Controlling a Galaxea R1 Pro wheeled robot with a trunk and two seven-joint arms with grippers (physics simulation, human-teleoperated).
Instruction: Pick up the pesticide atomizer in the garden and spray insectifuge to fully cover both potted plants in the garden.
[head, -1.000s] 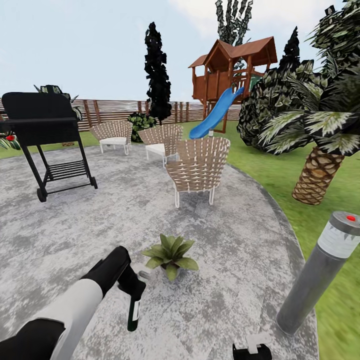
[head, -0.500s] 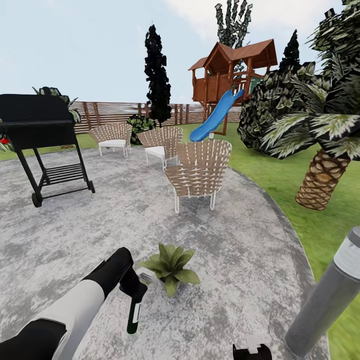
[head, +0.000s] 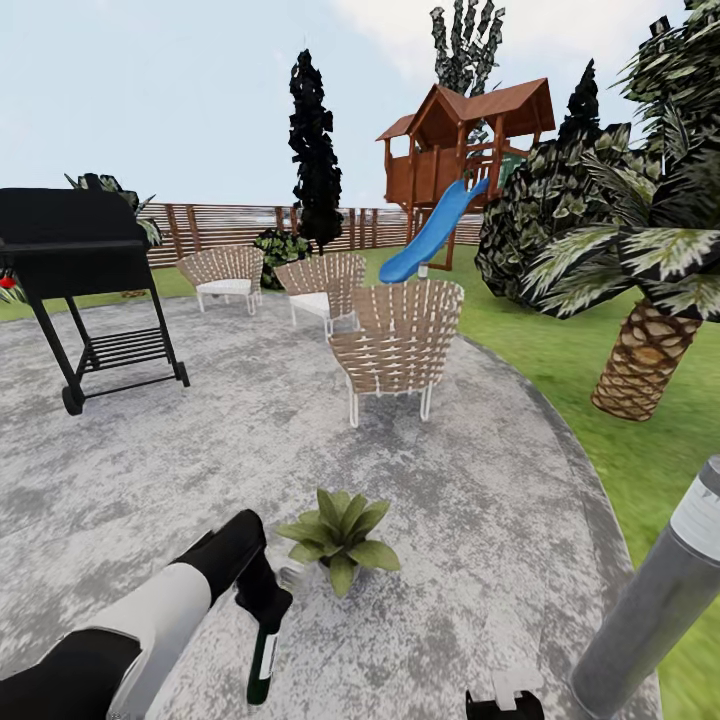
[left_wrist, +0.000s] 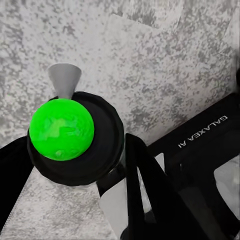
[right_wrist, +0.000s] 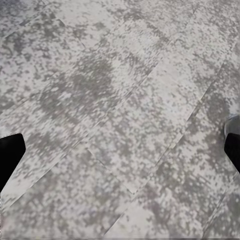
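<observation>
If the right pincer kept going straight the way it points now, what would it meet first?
Probably the grey paved patch: the right wrist view looks straight onto bare paving between its fingertips, with nothing in between, though how far off is unclear.

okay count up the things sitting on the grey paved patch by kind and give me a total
Wicker chairs: 3
Black grill: 1
Potted plant: 1
Grey bollard lamp: 1, at the patch's edge
Total: 6
The pesticide atomizer hangs from the left tool, not counted.

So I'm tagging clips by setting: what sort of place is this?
A simulated back garden, it seems: a round paved patio with wicker chairs and a barbecue grill, lawn, and a slatted wooden fence.
</observation>
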